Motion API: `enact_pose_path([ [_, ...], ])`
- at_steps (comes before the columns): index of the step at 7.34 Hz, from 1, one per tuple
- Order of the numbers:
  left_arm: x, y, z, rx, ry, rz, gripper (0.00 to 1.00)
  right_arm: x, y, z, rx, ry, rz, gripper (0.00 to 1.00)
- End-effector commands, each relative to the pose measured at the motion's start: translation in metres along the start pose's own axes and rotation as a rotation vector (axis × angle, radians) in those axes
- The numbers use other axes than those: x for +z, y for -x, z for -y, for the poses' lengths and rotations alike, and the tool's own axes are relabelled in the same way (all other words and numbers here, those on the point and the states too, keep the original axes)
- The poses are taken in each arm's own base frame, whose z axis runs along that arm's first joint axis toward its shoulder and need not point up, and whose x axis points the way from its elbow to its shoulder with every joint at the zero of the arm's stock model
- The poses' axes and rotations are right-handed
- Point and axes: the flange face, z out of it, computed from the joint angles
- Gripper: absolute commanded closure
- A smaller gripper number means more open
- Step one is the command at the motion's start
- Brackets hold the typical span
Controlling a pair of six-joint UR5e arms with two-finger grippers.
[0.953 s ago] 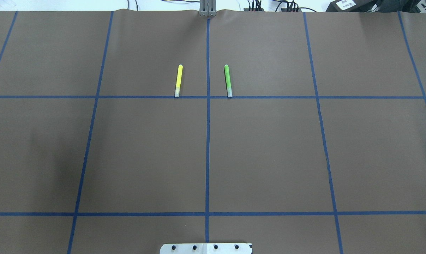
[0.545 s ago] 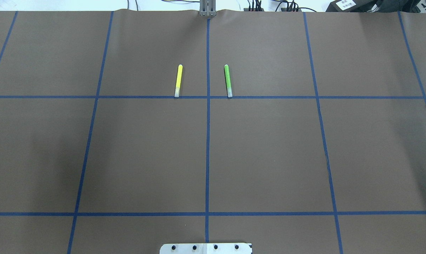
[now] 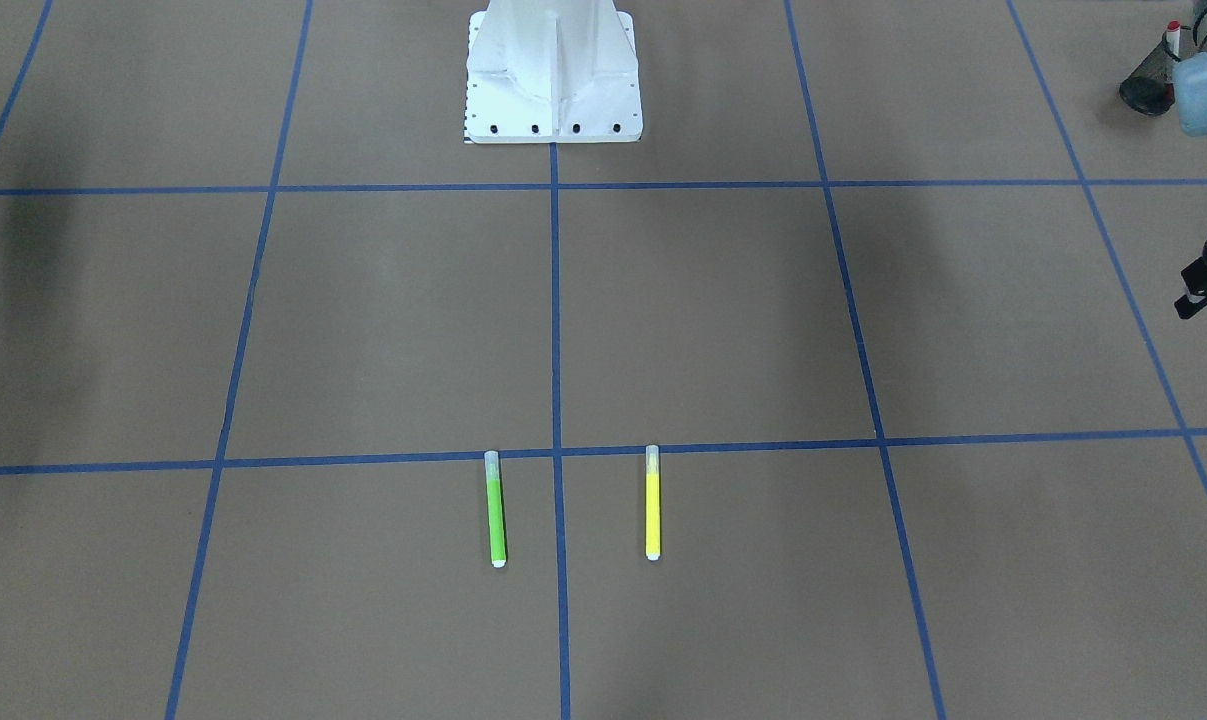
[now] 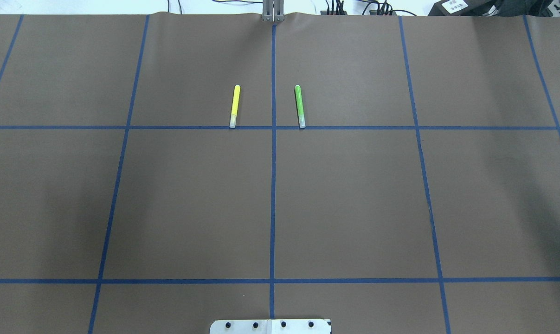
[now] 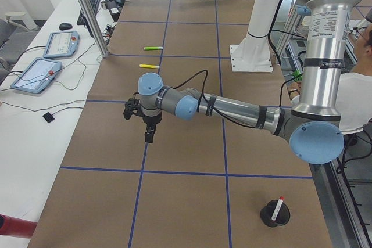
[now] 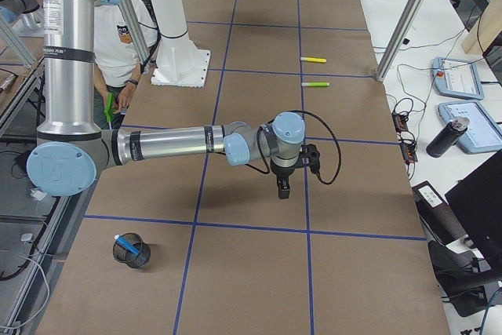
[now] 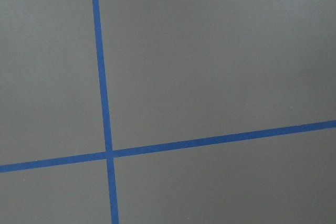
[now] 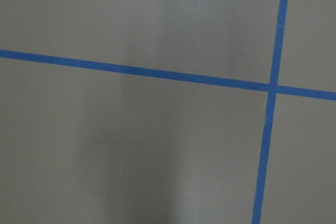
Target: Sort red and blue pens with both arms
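The red pen (image 5: pixel 279 204) stands in a black cup (image 5: pixel 274 214) on the near end of the table, also seen at the front-facing view's top right as the red pen (image 3: pixel 1172 35). The blue pen (image 6: pixel 129 245) leans in another black cup (image 6: pixel 135 251). My left gripper (image 5: pixel 149 139) hangs high over bare brown mat, far from its cup. My right gripper (image 6: pixel 282 191) hangs likewise over bare mat. Both wrist views show only mat and blue tape lines. I cannot tell whether either gripper is open or shut.
A yellow marker (image 4: pixel 234 105) and a green marker (image 4: pixel 299 105) lie side by side near the far middle. The white pedestal (image 3: pixel 553 70) stands at the robot's side. A person (image 5: pixel 357 97) sits behind the robot. Tablets and cables lie beyond the mat's far edge.
A black bit of the right arm's end has come into the overhead view's right edge. The markers have not moved.
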Motion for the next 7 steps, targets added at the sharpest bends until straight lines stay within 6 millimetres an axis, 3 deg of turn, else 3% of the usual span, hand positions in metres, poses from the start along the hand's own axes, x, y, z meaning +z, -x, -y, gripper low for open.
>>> enact_pose_path([
  [1, 0.004, 0.004, -0.005, -0.039, 0.064, -0.038, 0.01, -0.005, -0.003, 0.001, 0.006, -0.008, -0.003, 0.00],
  [3, 0.005, 0.026, -0.007, -0.106, 0.088, -0.040, 0.01, -0.021, -0.014, -0.001, 0.029, -0.037, 0.001, 0.00],
  [5, 0.001, 0.057, -0.002, -0.184, 0.097, -0.030, 0.01, -0.026, -0.017, -0.029, 0.027, -0.034, 0.006, 0.00],
  [7, -0.003, 0.074, -0.008, -0.175, 0.095, -0.073, 0.01, -0.029, -0.015, -0.035, 0.024, -0.038, 0.007, 0.00],
])
